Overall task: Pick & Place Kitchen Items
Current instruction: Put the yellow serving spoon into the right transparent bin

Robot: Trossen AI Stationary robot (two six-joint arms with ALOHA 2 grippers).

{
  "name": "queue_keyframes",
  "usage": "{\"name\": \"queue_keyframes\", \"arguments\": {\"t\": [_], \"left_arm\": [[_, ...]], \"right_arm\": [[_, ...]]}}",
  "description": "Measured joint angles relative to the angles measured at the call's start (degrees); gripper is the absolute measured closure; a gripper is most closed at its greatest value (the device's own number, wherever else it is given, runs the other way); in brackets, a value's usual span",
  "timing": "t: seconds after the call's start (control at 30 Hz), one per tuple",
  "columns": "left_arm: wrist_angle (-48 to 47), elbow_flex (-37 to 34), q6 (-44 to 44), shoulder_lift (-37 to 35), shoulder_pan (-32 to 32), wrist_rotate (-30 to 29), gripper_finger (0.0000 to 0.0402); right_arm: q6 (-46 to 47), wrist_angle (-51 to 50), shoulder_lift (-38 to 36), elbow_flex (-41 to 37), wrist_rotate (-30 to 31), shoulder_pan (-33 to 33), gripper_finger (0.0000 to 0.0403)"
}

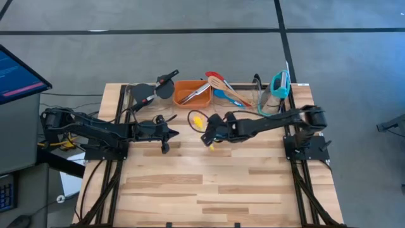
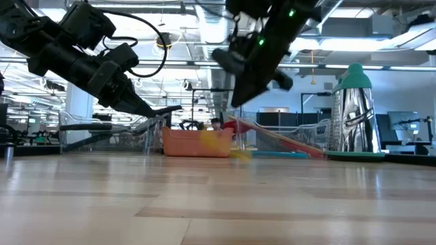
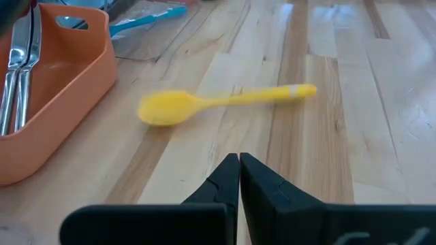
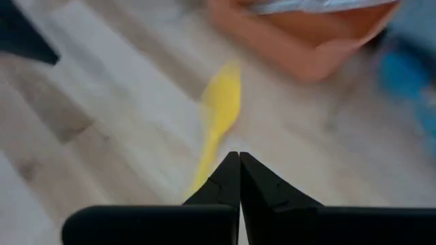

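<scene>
While the yellow spoon [image 3: 218, 103] is still moving above the wooden table [image 1: 209, 183], just in front of the orange bin [image 1: 193, 92], the right gripper [image 1: 207, 137] hangs above its handle end with fingers pressed fully together, gripping nothing. The left gripper [image 1: 169, 132] hovers nearby to the spoon's left, its fingers likewise closed and empty. Metal tongs [image 3: 19, 64] rest inside the orange bin. Further utensils, including a wooden one [image 1: 226, 88], lie in the clear bin [image 1: 262, 98] beside it.
</scene>
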Motion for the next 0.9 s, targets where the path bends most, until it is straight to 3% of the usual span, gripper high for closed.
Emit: {"name": "queue_keyframes", "arguments": {"t": [0.13, 0.3, 0.63, 0.77, 0.9], "left_arm": [[0.0, 0.0, 0.0, 0.0, 0.0, 0.2, 0.0399], [0.0, 0.0, 0.0, 0.0, 0.0, 0.2, 0.0399], [0.0, 0.0, 0.0, 0.0, 0.0, 0.2, 0.0399], [0.0, 0.0, 0.0, 0.0, 0.0, 0.2, 0.0399], [0.0, 0.0, 0.0, 0.0, 0.0, 0.1, 0.0399]], "right_arm": [[-1.7, -4.7, -4.5, 0.0, 3.2, -1.6, 0.0398], [-2.7, -5.6, -6.1, 0.1, 0.9, -3.0, 0.0400], [-3.1, -2.4, 0.8, 0.1, -7.1, -3.0, 0.0401], [-3.1, 4.3, 4.1, 0.1, -11.8, -2.4, 0.0402], [-3.0, 8.8, 6.4, 0.2, -12.4, -1.5, 0.0402]]}}
